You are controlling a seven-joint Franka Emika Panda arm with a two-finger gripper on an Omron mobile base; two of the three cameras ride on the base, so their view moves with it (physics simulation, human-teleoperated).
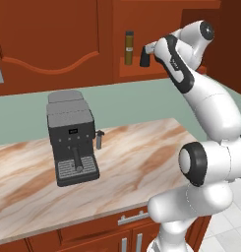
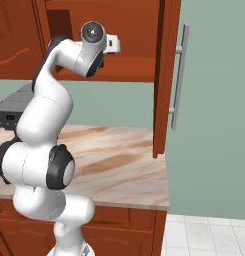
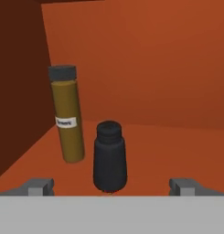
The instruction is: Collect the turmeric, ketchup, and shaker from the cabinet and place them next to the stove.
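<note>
In the cabinet (image 3: 154,68) niche, the slim olive-brown turmeric (image 3: 66,116) jar stands upright at the left, near the side wall. To its right and nearer to me sits the squat black shaker (image 3: 110,157). My gripper (image 3: 112,188) is open, one fingertip on each side of the shaker's base with wide gaps and no contact. From the left base view, the turmeric (image 1: 129,47) and the shaker (image 1: 144,59) stand on the cabinet (image 1: 156,74) shelf, with the gripper (image 1: 148,49) reaching in from the right. The ketchup and the stove are out of view.
A dark grey espresso machine (image 1: 72,138) stands on the marble counter (image 1: 141,152) below the shelf. An arched cabinet door (image 1: 53,39) is left of the niche. An open cabinet door with a grey bar handle (image 2: 178,75) hangs above the counter's right end.
</note>
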